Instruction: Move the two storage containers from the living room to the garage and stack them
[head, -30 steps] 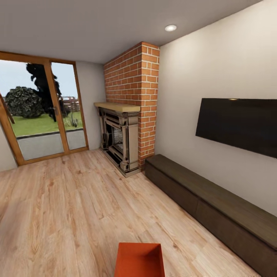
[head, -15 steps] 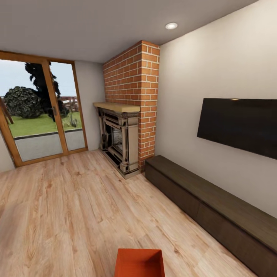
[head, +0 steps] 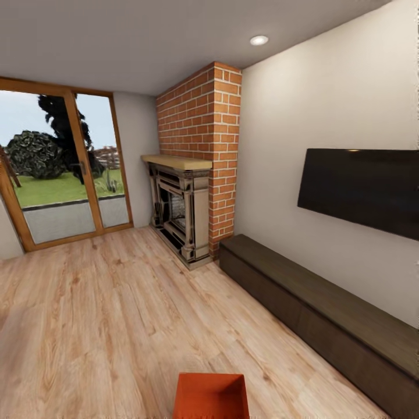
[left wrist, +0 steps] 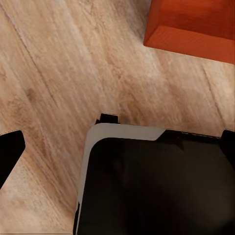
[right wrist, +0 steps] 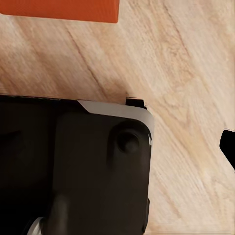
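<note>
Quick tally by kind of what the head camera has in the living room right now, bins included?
Orange bin: 1
Brick fireplace: 1
Wall TV: 1
Low dark cabinet: 1
Glass doors: 1 set
Ceiling light: 1
Total: 6

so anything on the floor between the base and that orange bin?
Nothing visible. The storage container sits on bare wood plank floor; both wrist views show plain planks between the robot's base and it. The dark low cabinet stands off to the right.

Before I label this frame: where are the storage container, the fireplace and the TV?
storage container [head: 210, 397]: head view, its open inside.
fireplace [head: 180, 212]: head view, front of its surround.
TV [head: 361, 189]: head view, middle of its screen.
</note>
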